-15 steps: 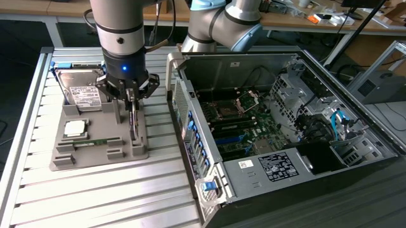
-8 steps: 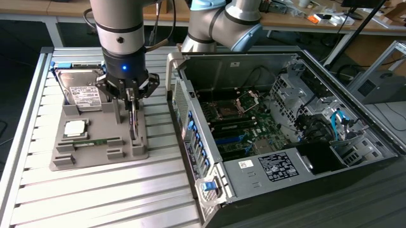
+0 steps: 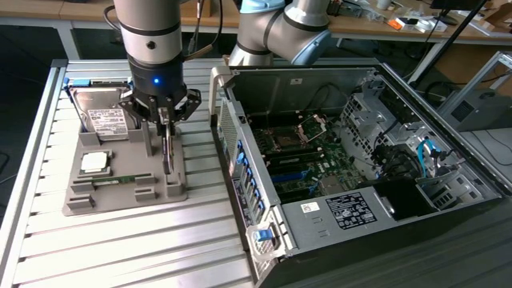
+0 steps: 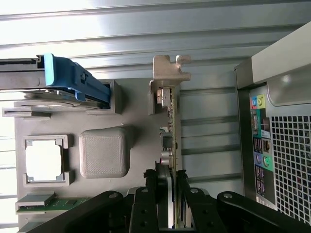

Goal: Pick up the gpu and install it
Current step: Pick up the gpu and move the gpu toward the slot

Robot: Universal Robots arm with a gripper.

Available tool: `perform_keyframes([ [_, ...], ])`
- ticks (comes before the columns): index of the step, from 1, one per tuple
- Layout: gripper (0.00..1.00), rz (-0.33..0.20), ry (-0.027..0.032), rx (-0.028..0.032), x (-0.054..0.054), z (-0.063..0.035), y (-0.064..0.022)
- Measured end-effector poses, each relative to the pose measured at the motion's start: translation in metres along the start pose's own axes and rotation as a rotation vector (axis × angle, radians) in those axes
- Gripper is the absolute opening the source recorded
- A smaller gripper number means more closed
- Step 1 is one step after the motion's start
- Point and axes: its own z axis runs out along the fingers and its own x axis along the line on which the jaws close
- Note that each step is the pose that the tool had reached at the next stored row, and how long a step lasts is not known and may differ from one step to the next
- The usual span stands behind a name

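The tabletop (image 3: 136, 246) is ribbed bare metal with a bright sheen; the parts holder (image 4: 136, 116) on it looks like matt grey plastic, finely grained. The gpu (image 4: 172, 121) ends in a dull silvery metal bracket (image 4: 170, 69), the drive carrier (image 4: 73, 80) is smooth blue plastic, the end effector (image 4: 171, 177) matt black.

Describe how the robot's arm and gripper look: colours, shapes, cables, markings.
The arm is a silver-grey metal tube with black bands, a light-blue joint cap and a small glowing blue light. A thin dark cable runs alongside. The gripper is black, with jointed linkage fingers showing round pivots.
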Motion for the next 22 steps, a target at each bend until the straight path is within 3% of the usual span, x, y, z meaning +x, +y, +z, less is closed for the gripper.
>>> perform_keyframes([
  [22, 0.27, 0.000, 0.0000, 0.0000, -0.0001, -0.0051, 0.0003],
])
